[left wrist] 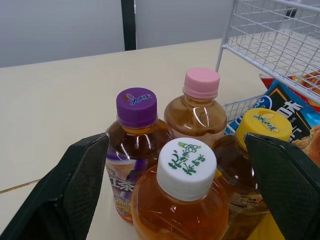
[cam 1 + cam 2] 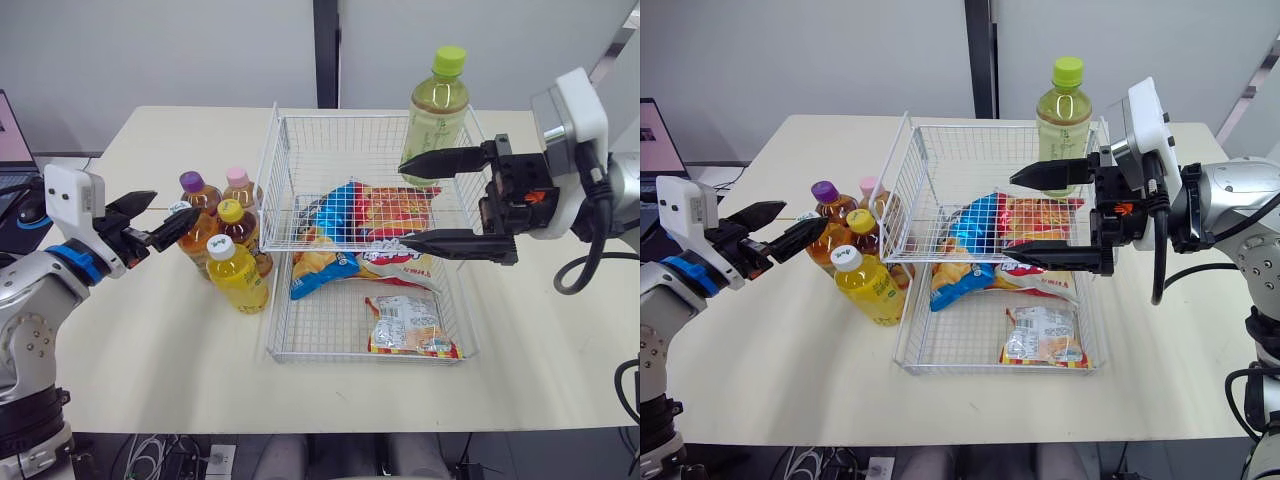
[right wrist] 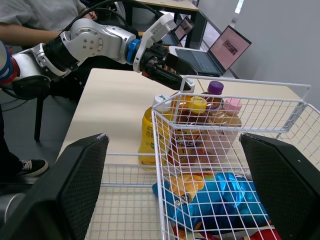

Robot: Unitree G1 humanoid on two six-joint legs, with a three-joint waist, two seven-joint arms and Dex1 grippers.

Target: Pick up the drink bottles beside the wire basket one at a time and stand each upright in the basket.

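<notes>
Five bottles [image 2: 238, 262] stand on the bench [image 2: 150, 350] just beside the wire basket [image 2: 271, 325]. The left tool [image 2: 176, 204] is open next to them, holding nothing. The right tool [image 2: 401, 203] is wide open above the basket, empty too.

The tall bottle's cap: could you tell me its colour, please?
Lime-green cap, best in the left eye view.

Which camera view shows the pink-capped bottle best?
The left wrist view: the pink-capped bottle stands close, cap and shoulders clear. The eye views show its cap and little more behind the yellow-capped bottle; the right wrist view shows it through the wire basket.
</notes>
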